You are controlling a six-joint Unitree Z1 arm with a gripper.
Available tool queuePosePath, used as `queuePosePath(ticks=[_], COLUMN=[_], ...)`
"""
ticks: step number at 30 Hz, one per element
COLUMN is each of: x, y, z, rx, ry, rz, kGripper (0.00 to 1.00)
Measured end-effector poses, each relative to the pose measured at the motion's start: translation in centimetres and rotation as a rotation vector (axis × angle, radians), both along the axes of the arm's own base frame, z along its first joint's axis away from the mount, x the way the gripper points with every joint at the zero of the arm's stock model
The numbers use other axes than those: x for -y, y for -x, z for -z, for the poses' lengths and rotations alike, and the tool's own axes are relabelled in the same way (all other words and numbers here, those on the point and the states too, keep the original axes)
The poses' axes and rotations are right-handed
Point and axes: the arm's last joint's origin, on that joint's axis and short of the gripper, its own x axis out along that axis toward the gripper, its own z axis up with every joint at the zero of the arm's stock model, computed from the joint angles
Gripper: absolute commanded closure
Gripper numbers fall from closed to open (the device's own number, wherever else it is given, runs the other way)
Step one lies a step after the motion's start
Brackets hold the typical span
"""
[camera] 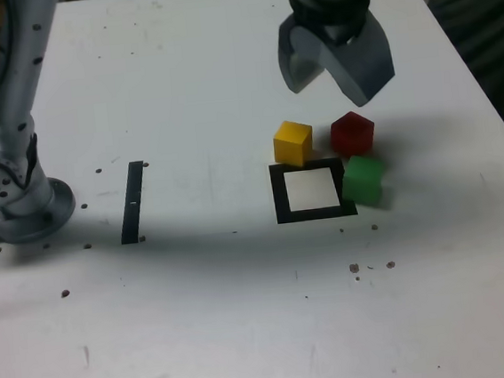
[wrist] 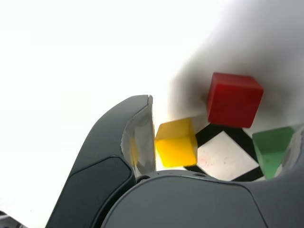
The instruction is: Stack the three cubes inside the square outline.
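The pincer point(camera: 330, 92) is wide, its two fingers spread well apart, and it hangs above the surface point(camera: 203, 328) on the side toward the far edge. In the wrist view, the yellow cube point(wrist: 176, 142) shows just beside one finger and the green cube point(wrist: 273, 149) is partly hidden by the other, with the red cube point(wrist: 235, 99) between the two fingers' lines. On the surface, the square outline point(camera: 282, 206) lies nearer the exterior view's right edge than its left. The yellow cube sits at the outline's far side, toward its far left corner; the red cube is just past the far right corner; the green cube stands by the right side, covering part of that border. A narrow gap parts yellow from red, and another parts red from green. The pale centre shows between the black borders. A broad white stretch separates the outline from the black strip point(camera: 133, 203), and another runs toward the near edge. Toward the left edge stands the arm's base point(camera: 31, 215).
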Motion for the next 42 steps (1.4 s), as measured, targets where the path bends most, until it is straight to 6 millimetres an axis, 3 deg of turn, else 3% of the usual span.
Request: queuePosePath(ticks=[15, 23, 27, 35, 42], x=[-0.2, 0.8, 1.1, 1.1, 1.1], y=[-3.1, -4.0, -4.3, -4.7, -4.8], z=[3.3, 5.2, 6.0, 6.5, 6.6], rx=[-0.036, -0.067, -0.080, -0.069, -0.061], ry=[0.009, 0.024, 0.026, 0.014, 0.013], rz=[0.002, 0.014, 0.007, -0.024, -0.024], kGripper=[0.04, 0.10, 0.20, 0.61, 0.65])
